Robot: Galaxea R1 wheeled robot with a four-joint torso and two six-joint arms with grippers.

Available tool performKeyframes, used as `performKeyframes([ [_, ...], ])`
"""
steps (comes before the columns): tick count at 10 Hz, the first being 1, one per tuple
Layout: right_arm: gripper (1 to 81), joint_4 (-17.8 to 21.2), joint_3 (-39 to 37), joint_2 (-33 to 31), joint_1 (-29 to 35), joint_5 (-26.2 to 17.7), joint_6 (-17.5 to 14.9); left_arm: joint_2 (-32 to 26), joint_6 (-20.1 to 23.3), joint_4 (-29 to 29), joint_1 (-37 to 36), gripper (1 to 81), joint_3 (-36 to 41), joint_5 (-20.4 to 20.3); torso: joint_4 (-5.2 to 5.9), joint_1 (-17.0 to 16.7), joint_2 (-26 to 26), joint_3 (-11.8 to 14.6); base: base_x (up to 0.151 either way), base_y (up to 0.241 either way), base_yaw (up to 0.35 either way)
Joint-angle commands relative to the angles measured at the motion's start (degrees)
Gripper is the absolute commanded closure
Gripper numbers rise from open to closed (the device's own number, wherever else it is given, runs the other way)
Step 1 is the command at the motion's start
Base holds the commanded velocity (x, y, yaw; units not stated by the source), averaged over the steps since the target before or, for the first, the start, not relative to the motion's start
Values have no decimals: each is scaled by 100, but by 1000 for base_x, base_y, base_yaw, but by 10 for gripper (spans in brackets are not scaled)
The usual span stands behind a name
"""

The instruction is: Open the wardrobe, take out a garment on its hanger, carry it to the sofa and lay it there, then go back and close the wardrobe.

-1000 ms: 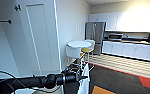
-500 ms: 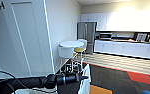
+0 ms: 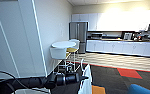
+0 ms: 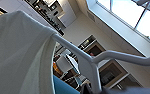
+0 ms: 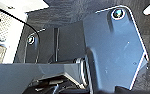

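The left gripper (image 3: 85,77) is reaching out low and near, grasping the white hanger (image 4: 91,60). The white garment (image 3: 85,82) is hanging down from it, just right of the wardrobe (image 3: 18,37). A bit of the blue sofa (image 3: 143,89) is peeking in at the near right.

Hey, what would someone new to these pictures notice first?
Probably the left gripper low in the head view, carrying the white garment on its hanger. Next, the tall white wardrobe close on the left. Beyond, a round white table stands by the wall, and a blue sofa corner shows at lower right.
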Motion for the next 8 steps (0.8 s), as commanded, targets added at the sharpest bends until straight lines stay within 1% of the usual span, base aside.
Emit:
performKeyframes([
  [1,10,26,4,14,271,-237,-18,-18,74,221,-914,811,260,-267,0,1,0,0,0,0,-257],
  [8,10,34,4,14,254,-220,-18,16,74,239,-914,811,357,-232,0,1,0,0,0,0,-273],
])
